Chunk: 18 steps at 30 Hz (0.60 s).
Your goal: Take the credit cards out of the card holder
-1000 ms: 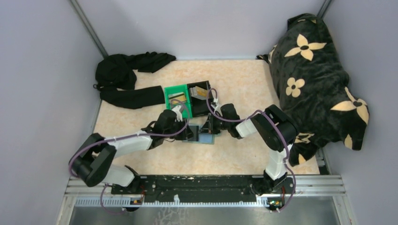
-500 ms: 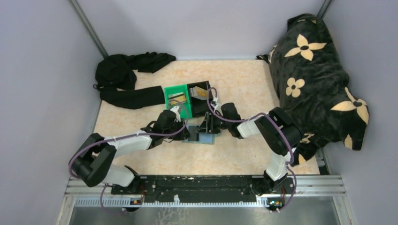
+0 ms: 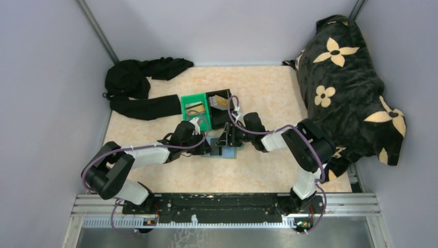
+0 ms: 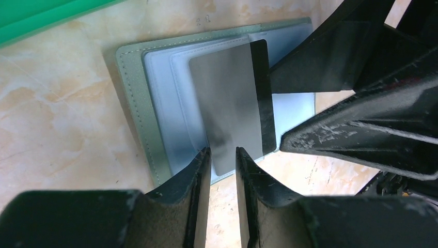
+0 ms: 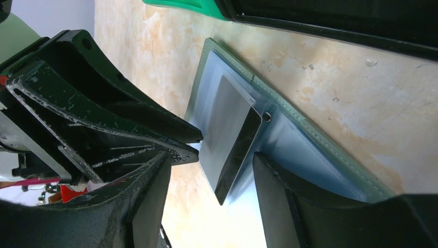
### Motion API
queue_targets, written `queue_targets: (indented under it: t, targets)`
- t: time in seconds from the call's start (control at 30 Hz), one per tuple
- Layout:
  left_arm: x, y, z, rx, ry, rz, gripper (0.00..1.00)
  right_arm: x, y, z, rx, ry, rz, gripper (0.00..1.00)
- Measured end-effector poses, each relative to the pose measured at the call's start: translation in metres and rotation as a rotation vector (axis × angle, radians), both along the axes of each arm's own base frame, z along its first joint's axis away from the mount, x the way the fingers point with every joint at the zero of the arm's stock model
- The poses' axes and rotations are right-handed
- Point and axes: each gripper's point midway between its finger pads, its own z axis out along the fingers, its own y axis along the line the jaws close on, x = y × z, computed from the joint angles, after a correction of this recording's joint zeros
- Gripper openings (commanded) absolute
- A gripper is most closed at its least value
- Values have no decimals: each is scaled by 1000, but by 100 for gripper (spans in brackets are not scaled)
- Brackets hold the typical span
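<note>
The card holder [image 4: 133,108] lies open and flat on the table, grey-blue inside with a greenish stitched border. A grey credit card [image 4: 227,103] with a dark stripe sticks partway out of its pocket, skewed. My left gripper [image 4: 223,154] hovers at the card's near edge, its fingers a narrow gap apart with bare table showing between them. My right gripper [image 5: 210,159] stands wide open around the card [image 5: 227,124], whose free corner is raised off the card holder [image 5: 315,155]. Neither touches the card as far as I can see. Both grippers meet over the holder [image 3: 231,153].
A green bin [image 3: 196,111] and a black bin [image 3: 221,107] stand side by side just behind the holder, each with something tan inside. Black clothing [image 3: 139,90] lies at the back left. A dark flowered blanket [image 3: 346,88] fills the right side.
My right gripper has gone from shut to wide open, letting go of the striped card. The left gripper has kept its narrow gap while its arm shifted slightly.
</note>
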Motion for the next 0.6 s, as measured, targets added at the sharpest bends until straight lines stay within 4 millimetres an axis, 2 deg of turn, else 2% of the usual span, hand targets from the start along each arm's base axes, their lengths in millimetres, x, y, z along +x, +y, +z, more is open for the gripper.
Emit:
queue_targets:
  t: [0.07, 0.1, 0.13, 0.17, 0.27, 0.6]
  targets:
    - [0, -2, 0, -10, 2, -6, 31, 1, 1, -1, 0, 0, 3, 47]
    - [0, -3, 0, -14, 3, -9, 31, 1, 2, -2, 0, 0, 7, 39]
    - [0, -4, 0, -18, 3, -11, 31, 2, 2, -5, -4, 2, 5, 26]
    - [0, -5, 0, -21, 5, -12, 31, 2, 2, -7, -5, 5, 5, 18]
    - [-1, -5, 0, -24, 7, -14, 31, 0, 0, -17, -24, 30, 0, 0]
    - [0, -4, -1, -30, 18, -7, 31, -2, -4, -8, -38, 27, -14, 0]
